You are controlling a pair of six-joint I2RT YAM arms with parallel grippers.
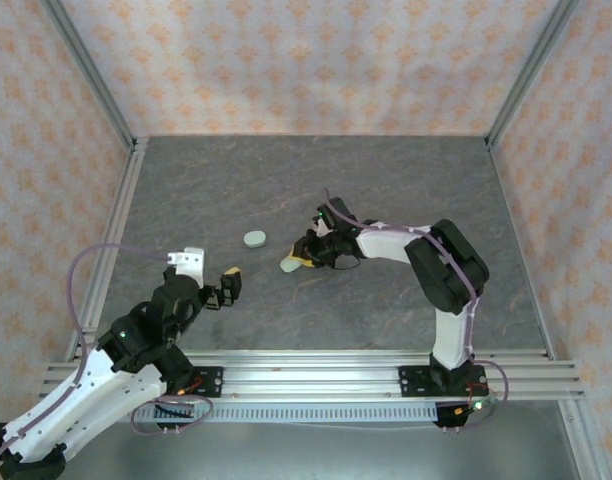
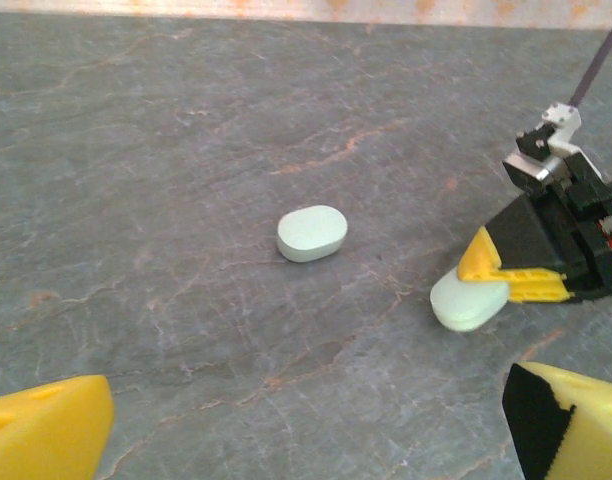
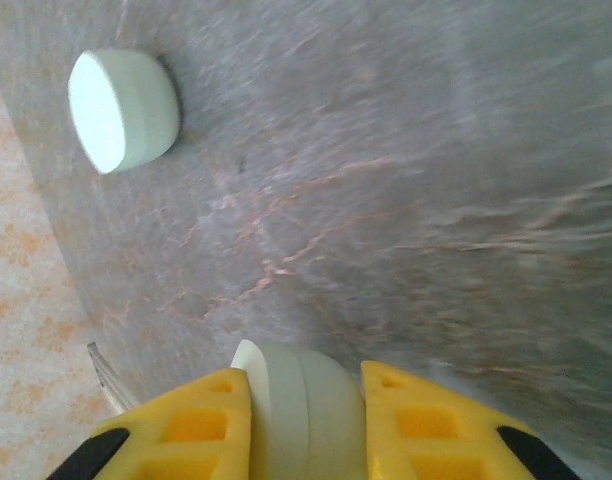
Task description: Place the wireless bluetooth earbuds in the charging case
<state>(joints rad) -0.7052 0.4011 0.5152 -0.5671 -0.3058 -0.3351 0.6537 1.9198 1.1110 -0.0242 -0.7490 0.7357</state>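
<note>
Jaws of my right pincer stand narrow, pinching a mint oval charging case between their yellow fingers, low over the grey desk; I cannot tell whether it touches. A second case lies flat on the desk, apart from it to my left. My left pincer gapes wide with nothing in it, above the desk's near left.
</note>
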